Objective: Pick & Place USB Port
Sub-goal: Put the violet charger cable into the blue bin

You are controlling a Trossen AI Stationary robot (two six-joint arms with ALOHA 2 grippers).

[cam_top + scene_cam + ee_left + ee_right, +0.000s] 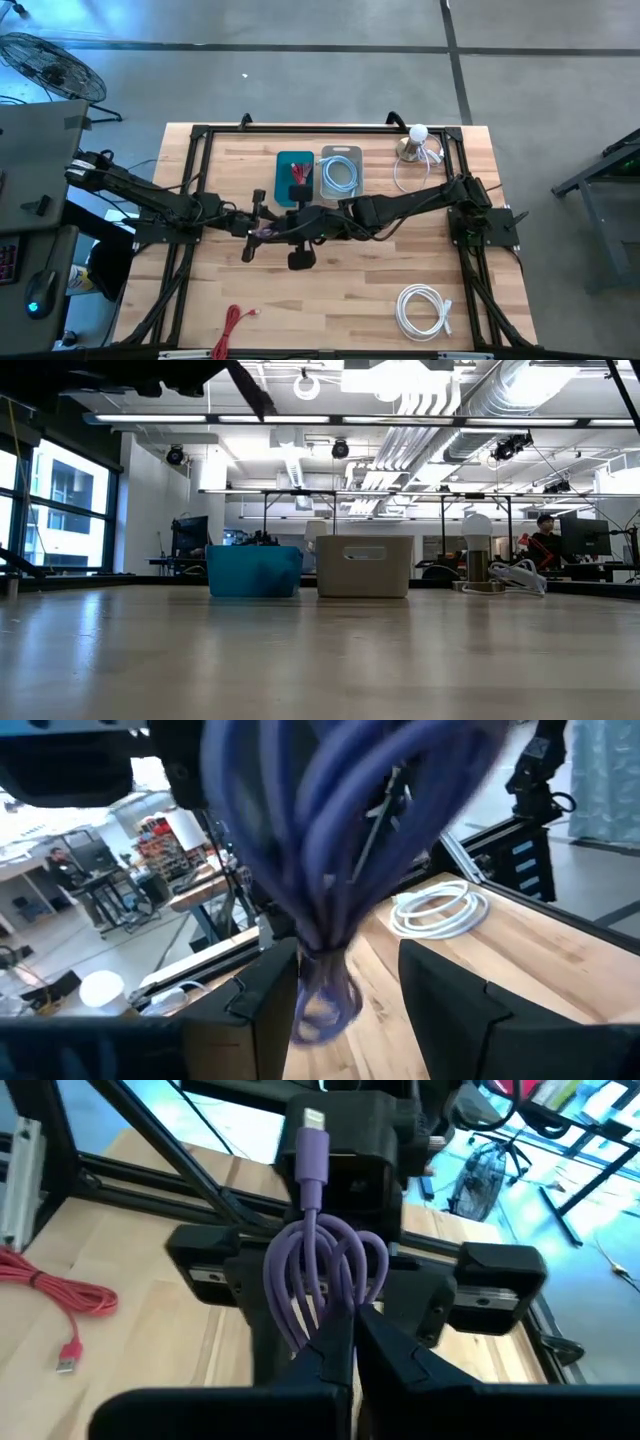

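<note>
A bundled purple USB cable hangs in the air over the middle of the table, its connector at the far end from my right gripper, which is shut on it. My left gripper faces it from the table's left and is open. One finger stands on each side of the purple cable, with a gap to both. In the high view the two grippers meet at the purple cable: left gripper, right gripper. My right gripper pinches the near end of the cable's loops between its two fingers. The fingers come from the table's right, slanting a little downward. The bundle reaches out beyond the fingertips toward my left gripper, lifted clear of the table.
A teal bin with red cables and a grey bin with a pale cable stand at the far middle. A lamp-like stand is at the far right. A white cable coil lies near right, a red cable near left.
</note>
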